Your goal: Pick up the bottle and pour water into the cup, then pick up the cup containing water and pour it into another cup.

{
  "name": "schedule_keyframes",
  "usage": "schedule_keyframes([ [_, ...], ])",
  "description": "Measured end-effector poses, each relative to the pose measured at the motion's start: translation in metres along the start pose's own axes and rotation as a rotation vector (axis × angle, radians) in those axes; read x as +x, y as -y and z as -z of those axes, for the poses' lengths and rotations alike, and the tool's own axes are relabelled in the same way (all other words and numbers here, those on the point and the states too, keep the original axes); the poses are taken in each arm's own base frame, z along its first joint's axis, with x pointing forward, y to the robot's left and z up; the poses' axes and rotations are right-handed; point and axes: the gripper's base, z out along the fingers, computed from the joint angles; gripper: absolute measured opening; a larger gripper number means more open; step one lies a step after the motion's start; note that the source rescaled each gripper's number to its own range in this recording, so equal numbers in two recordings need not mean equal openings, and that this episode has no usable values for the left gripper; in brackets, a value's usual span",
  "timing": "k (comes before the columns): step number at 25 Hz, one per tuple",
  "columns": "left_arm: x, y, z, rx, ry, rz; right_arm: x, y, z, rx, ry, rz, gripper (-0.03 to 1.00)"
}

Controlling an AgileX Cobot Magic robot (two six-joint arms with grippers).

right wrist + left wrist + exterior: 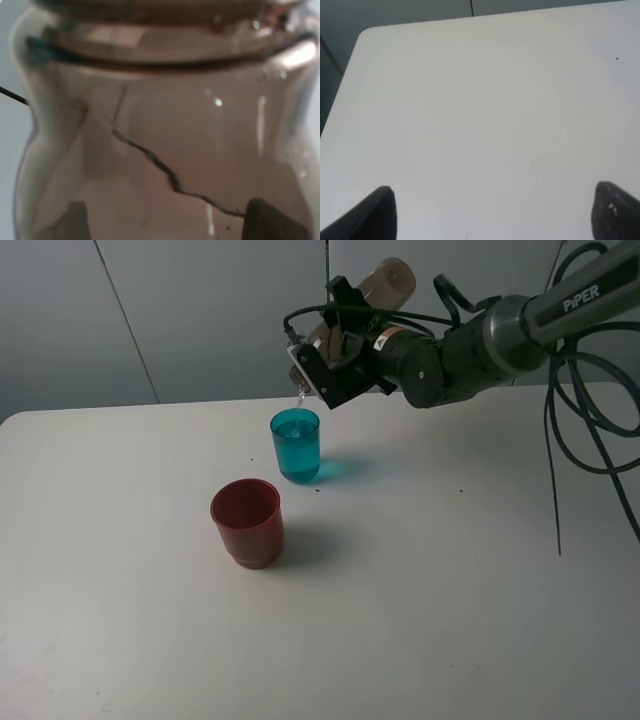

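My right tool [335, 368] is clamped on the bottle [388, 282]. The bottle is tipped nearly level in the air, with its base raised toward the back wall and its neck down over the teal cup [296, 448]. I see a thin thread of water [298, 397] between the neck and the cup's far rim. The teal cup stands upright on the worktop [450, 600]. The red cup [247, 524] stands upright near it, left of it and nearer the camera, not touching. In the right wrist view the bottle's wall fills the frame between both fingers. My left tool [497, 215] hangs over the worktop, fingers apart.
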Motion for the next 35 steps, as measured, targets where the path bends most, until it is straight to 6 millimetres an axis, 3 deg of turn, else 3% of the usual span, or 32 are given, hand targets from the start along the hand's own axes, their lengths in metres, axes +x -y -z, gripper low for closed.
schedule_keyframes([
  [15, 0.0, 0.0, 0.0, 0.0, 0.0, 0.0, -0.001, 0.0, 0.0, 0.002, 0.008, 0.012, 0.0],
  [20, 0.0, 0.0, 0.0, 0.0, 0.0, 0.004, -0.002, -0.001, 0.0, -0.014, 0.016, -0.091, 0.0],
  [25, 0.0, 0.0, 0.0, 0.0, 0.0, 0.002, -0.001, 0.0, 0.006, -0.127, 0.041, -0.378, 0.0],
  [28, 0.0, 0.0, 0.0, 0.0, 0.0, 0.004, 0.003, 0.008, 0.015, -0.221, 0.046, -0.638, 0.0],
  [35, 0.0, 0.0, 0.0, 0.0, 0.0, 0.002, 0.042, 0.0, 0.027, -0.341, -0.109, -1.375, 0.0],
])
